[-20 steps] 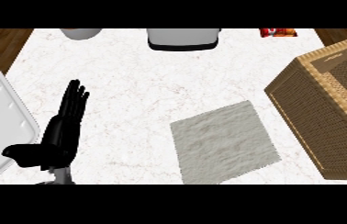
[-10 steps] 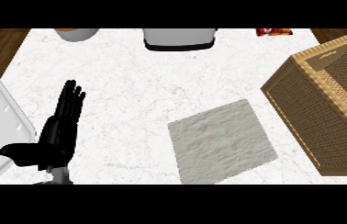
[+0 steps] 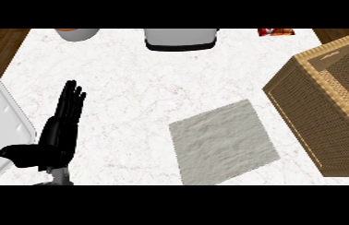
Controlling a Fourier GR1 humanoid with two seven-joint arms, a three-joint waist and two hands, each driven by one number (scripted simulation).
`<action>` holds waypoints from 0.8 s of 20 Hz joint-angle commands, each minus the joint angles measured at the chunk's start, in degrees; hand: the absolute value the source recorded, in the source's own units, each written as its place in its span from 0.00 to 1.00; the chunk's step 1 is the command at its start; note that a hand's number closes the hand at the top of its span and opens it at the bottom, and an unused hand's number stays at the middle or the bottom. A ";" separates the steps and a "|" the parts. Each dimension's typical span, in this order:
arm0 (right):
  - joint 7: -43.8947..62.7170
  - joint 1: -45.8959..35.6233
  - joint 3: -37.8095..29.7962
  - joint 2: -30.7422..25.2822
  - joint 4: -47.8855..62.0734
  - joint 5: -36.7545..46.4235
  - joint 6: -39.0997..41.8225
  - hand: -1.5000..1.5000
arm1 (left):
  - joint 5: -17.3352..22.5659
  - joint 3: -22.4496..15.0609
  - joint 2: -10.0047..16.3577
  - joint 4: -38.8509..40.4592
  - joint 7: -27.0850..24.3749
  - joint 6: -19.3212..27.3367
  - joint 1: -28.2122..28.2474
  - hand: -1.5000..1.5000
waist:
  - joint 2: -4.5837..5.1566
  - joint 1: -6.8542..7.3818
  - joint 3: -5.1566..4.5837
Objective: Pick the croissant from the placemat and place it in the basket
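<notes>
**Desk:** What does the left hand (image 3: 54, 143) show, low at the left of the head view?

**Caption:** It rises from a short grey forearm (image 3: 61, 176) at the lower edge. Its black fingers (image 3: 70, 99) are straight, held side by side and pointing toward the counter's far edge. The thumb (image 3: 19, 152) juts out to the left, apart from them. The hand is spread and holds nothing. It shows over the white marbled counter (image 3: 150, 90), just beside the rim of a pale tray (image 3: 12, 122) at the left border.

**Desk:** And the task's things, measured from that hand?

**Caption:** The grey placemat (image 3: 221, 143) lies to the hand's right, well apart from it and turned at an angle to the counter's edges. Bare counter lies between the two. The woven basket (image 3: 300, 118) stands farther right, cut off by the right border. It is near the placemat's right corner, with a strip of counter between them. Where the croissant is cannot be told from this view.

**Desk:** Anything along the far edge?

**Caption:** A round bowl (image 3: 77, 33) at the left, a grey container with a dark base (image 3: 181, 38) at the middle and a red packet (image 3: 275, 32) at the right. All three are well apart from the hand.
</notes>
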 commanded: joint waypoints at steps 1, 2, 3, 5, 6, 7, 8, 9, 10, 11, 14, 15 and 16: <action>0.71 0.54 -12.06 -1.98 2.66 -9.40 -0.35 1.00 | -0.98 -0.96 -1.12 0.62 0.18 1.01 -1.14 0.50 | 0.15 0.39 0.03; 2.45 2.11 -14.80 -3.17 0.68 -9.54 0.15 1.00 | 0.74 1.71 1.63 0.91 0.91 -0.87 -1.51 0.50 | 0.09 0.41 -0.09; 0.84 2.53 -17.32 -2.93 2.42 -12.05 1.16 1.00 | -0.80 -0.09 -0.14 -0.46 1.17 0.94 -1.09 0.50 | -0.08 0.10 -0.03; -1.34 1.86 -22.20 -2.32 5.94 -16.24 4.33 1.00 | 0.70 0.03 0.01 1.15 -2.10 -1.53 1.12 0.50 | -0.04 0.35 -0.04; -1.75 1.35 -24.56 -1.74 7.51 -18.93 6.29 1.00 | -1.21 -1.65 -0.51 -2.14 1.99 0.53 0.99 0.50 | -0.10 0.72 0.03; -3.25 0.25 -25.06 -0.08 8.53 -20.36 9.09 1.00 | -1.19 -1.76 -0.61 -2.36 2.54 0.57 -0.01 0.50 | 0.05 1.21 0.02; -3.26 0.26 -28.76 -0.58 8.96 -23.91 11.59 1.00 | -0.89 -1.58 -0.84 -0.49 0.99 0.08 0.65 0.50 | 0.05 0.90 -0.02; -2.53 -3.10 -30.40 -0.94 11.75 -27.24 14.58 1.00 | 0.72 0.39 0.64 0.24 1.78 -1.07 -2.18 0.50 | 0.29 1.60 0.01; -6.01 -1.37 -32.11 0.90 13.14 -28.67 17.39 1.00 | -0.10 0.22 0.19 0.38 1.13 -0.25 -1.36 0.50 | 0.09 0.97 0.01; -7.94 -2.74 -33.40 2.43 16.16 -29.69 19.20 1.00 | 0.11 -1.01 -0.28 -0.68 1.04 -1.03 -0.15 0.50 | 0.10 1.35 0.03; -8.45 -6.41 -39.04 1.81 22.97 -35.29 27.21 1.00 | -1.23 -1.20 -0.56 -0.12 1.50 0.17 -1.56 0.50 | 0.28 1.81 0.02; -10.45 -6.65 -38.85 3.40 25.83 -33.79 28.84 1.00 | -1.81 -2.36 -0.73 -2.43 2.34 0.20 -0.10 0.50 | 0.22 1.97 0.03; -12.99 -7.83 -37.75 4.71 29.05 -33.22 30.17 1.00 | 1.51 1.87 1.17 1.88 -1.73 -2.46 -1.62 0.50 | 0.34 2.03 0.03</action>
